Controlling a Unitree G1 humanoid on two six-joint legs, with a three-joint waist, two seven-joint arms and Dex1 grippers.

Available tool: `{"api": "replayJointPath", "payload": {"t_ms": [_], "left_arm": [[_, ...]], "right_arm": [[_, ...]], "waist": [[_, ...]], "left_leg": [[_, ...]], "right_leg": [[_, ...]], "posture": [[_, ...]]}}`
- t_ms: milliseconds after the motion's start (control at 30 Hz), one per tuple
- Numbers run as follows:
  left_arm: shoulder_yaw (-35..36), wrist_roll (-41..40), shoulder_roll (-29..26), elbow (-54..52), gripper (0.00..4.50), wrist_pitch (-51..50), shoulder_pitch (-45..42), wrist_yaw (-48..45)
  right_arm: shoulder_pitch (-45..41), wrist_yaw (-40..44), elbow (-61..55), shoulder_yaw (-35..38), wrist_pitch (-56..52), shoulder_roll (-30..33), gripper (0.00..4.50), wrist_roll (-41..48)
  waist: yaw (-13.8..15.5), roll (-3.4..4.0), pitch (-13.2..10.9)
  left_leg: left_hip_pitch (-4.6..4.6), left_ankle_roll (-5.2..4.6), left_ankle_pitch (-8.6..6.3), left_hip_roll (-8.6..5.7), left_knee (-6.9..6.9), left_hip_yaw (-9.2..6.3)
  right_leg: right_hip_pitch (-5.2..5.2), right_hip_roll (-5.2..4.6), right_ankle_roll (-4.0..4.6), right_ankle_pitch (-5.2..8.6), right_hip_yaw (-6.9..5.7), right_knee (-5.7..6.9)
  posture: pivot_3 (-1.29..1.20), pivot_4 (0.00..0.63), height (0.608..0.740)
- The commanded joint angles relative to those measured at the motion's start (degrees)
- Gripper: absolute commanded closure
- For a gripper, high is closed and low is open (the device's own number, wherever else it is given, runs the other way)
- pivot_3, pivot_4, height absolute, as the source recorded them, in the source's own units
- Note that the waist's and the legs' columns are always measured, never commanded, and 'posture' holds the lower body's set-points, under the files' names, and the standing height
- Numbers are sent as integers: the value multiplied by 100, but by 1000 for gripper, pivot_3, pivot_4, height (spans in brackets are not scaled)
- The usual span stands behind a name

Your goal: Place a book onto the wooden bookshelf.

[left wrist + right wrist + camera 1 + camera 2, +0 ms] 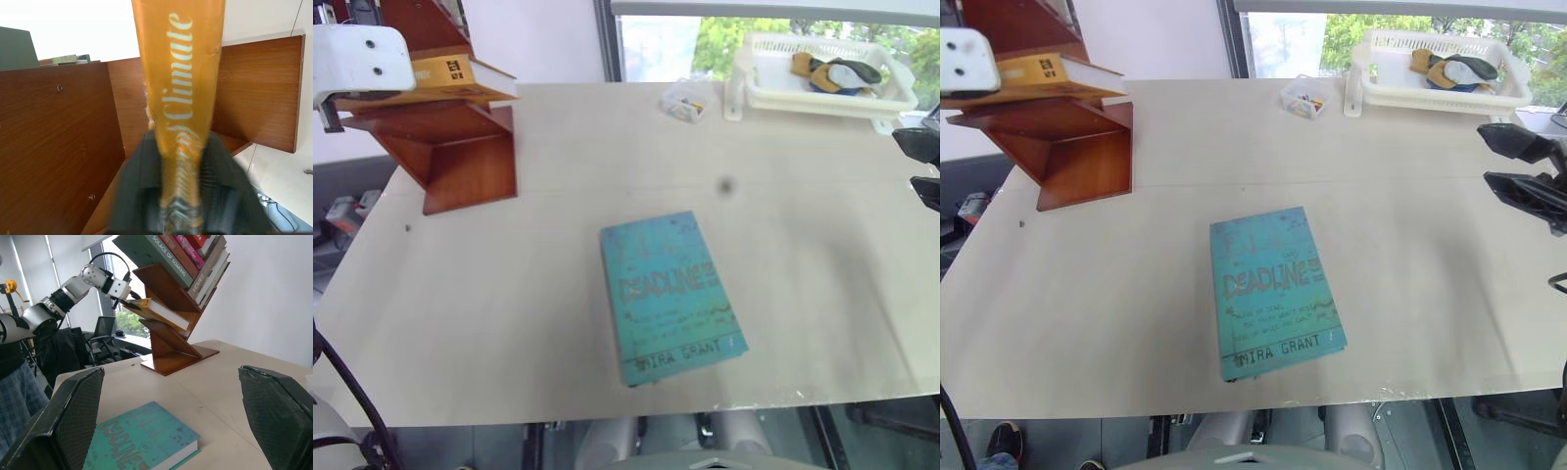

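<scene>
Teal book on tabletop; left gripper (181,196) seemingly astride blurred book (178,73) spine.

Head cameras above table (509,323); left wrist camera near bookshelf (171,357)

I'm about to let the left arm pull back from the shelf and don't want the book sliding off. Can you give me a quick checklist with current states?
1. The book lies on a slanted panel of the wooden bookshelf: ok.
2. Left gripper free of the book: not ok, its fingers sit on both sides of the spine.
3. Book fully seated against the shelf's back: cannot tell.
4. Right gripper open and away from the shelf: ok.
5. Teal Deadline book flat on the table, away from the shelf: ok.
</scene>
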State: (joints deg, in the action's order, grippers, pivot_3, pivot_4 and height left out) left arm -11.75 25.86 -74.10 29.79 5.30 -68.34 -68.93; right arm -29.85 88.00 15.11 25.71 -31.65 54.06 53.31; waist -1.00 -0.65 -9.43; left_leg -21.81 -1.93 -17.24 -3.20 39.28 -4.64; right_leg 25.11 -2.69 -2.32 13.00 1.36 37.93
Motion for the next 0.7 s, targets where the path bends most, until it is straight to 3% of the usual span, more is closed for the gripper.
{"api": "replayJointPath", "payload": {"t_ms": [33,67,267,367,467,567,633,700], "left_arm": [[197,129,-216,6,1557,-124,-120,124],[191,136,-238,-10,1149,-153,-94,70],[279,98,-427,-113,1149,-217,106,7],[575,-473,-319,-369,1149,-308,210,-162],[1170,-1647,33,-1183,1149,-844,582,-591],[2148,-3271,430,-2526,1149,-2277,1342,-1051],[2987,-4352,836,-3674,1149,-3751,2258,-933],[3758,-5151,1300,-4864,1149,-4837,3719,-857]], "right_arm": [[-100,141,-220,137,-52,68,0,110],[-96,131,-236,142,-61,67,0,112],[-38,97,-300,193,-104,84,0,111],[11,67,-335,232,-136,97,0,126],[171,35,-429,266,-188,109,0,123],[526,9,-578,353,-207,155,0,54],[1003,17,-714,411,-38,243,0,-194],[1475,-32,-823,474,124,301,0,-446]], "waist": [[7,0,0],[11,0,0],[17,-1,1],[18,-2,1],[51,-4,3],[58,-3,4],[37,0,6],[4,28,22]], "left_leg": [[0,0,0,0,0,0],[-1,-1,0,0,0,0],[-4,-1,-1,-2,4,-1],[-5,-1,-1,-1,4,-2],[-8,-1,-1,-1,9,-5],[-12,-1,-1,-1,17,-11],[-16,-2,-2,1,19,-13],[-12,-2,-2,3,12,-9]], "right_leg": [[0,0,0,0,0,0],[0,0,0,0,-1,0],[0,-2,0,0,-3,-2],[0,-3,0,0,-3,-2],[0,-7,0,0,-7,-2],[-1,-13,-1,0,-10,0],[0,-13,-1,-1,-6,-2],[2,-12,-1,-1,-5,1]], "posture": [[0,150,740],[0,150,740],[0,150,740],[0,150,740],[0,150,740],[0,150,740],[0,150,740],[0,150,740]]}}
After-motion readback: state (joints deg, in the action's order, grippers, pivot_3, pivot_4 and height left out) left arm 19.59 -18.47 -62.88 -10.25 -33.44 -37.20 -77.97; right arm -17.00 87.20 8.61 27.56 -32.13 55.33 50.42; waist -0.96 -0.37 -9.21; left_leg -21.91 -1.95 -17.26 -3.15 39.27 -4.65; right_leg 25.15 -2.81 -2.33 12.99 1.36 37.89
